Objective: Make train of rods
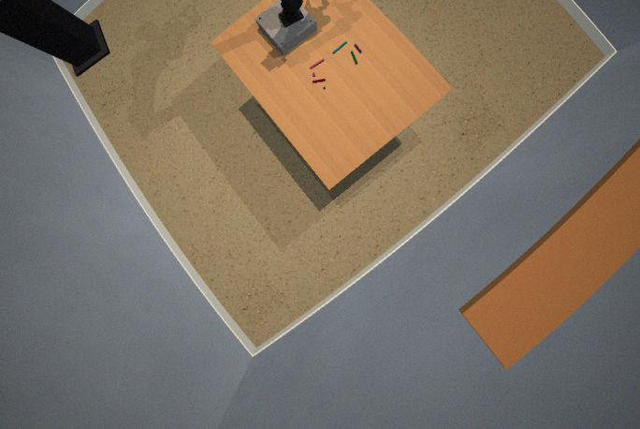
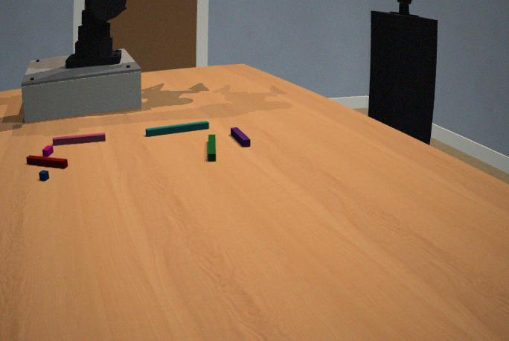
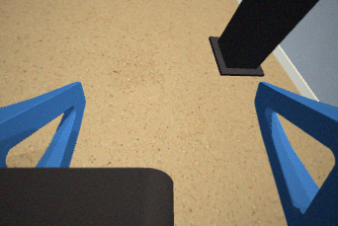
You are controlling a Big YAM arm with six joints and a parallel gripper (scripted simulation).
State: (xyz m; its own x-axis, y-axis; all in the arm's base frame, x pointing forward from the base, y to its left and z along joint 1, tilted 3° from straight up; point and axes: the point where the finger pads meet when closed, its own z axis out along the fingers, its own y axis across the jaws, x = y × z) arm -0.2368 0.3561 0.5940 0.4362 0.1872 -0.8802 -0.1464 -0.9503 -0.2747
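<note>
Wrist view: the gripper gapes fully open with nothing in it, facing floor and a black pedestal, while the turquoise rod lies on the table between the pink rod and green rod.

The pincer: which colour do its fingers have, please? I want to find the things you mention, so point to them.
The fingers of the pincer [image 3: 170, 85] are blue, seen best in the wrist view.

Seven little rods can be seen scattered on the wooden table: the magenta one is sandwiched between pink and red, and green is parked near purple.
</note>
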